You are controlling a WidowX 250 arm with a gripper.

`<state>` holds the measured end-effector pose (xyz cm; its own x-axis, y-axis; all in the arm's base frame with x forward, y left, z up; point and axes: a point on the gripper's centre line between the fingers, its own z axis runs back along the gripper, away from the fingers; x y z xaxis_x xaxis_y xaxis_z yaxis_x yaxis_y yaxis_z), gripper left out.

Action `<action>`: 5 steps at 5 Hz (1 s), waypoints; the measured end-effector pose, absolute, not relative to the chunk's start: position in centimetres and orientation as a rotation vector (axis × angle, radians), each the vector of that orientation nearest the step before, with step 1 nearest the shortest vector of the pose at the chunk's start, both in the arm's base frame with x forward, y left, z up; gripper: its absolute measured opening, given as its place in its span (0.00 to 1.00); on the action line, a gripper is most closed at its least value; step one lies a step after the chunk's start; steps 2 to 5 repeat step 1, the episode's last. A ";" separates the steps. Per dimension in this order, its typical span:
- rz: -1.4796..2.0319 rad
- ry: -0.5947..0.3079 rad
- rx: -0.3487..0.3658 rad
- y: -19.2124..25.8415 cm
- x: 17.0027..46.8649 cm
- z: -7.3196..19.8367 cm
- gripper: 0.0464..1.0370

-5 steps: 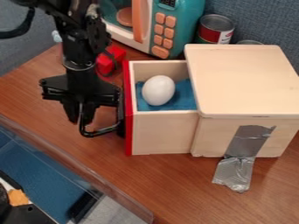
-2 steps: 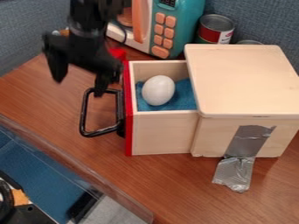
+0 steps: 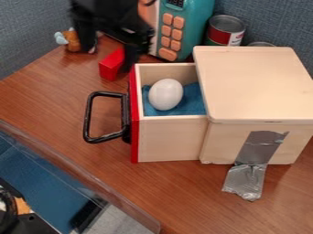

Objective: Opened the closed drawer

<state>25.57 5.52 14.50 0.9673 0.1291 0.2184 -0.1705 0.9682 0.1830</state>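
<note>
The black gripper (image 3: 109,57) is up at the top left, above and behind the drawer's handle and touching nothing of it. Its two fingers stand well apart with nothing held between them. The wooden drawer (image 3: 171,139) is pulled out to the left from its box (image 3: 256,84). It has a red front (image 3: 134,123) and a black loop handle (image 3: 89,118). A white egg (image 3: 165,94) lies inside the drawer on a blue cloth (image 3: 194,103).
Behind the drawer stand a teal toy microwave (image 3: 196,23) and a can (image 3: 225,30). A red block (image 3: 111,64) and a small brown toy (image 3: 72,41) lie at the back left. Silver tape (image 3: 247,167) holds the box to the table (image 3: 183,192).
From low beside the handle, my gripper has opened and risen away toward the top of the view. The handle has come free of it, and the drawer stands as it was.
</note>
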 end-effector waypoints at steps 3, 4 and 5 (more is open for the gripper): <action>0.085 -0.207 0.136 3.9 27.4 15.4 0.96; 0.085 -0.207 0.136 3.9 27.4 15.4 0.96; 0.085 -0.207 0.136 3.9 27.4 15.4 0.96</action>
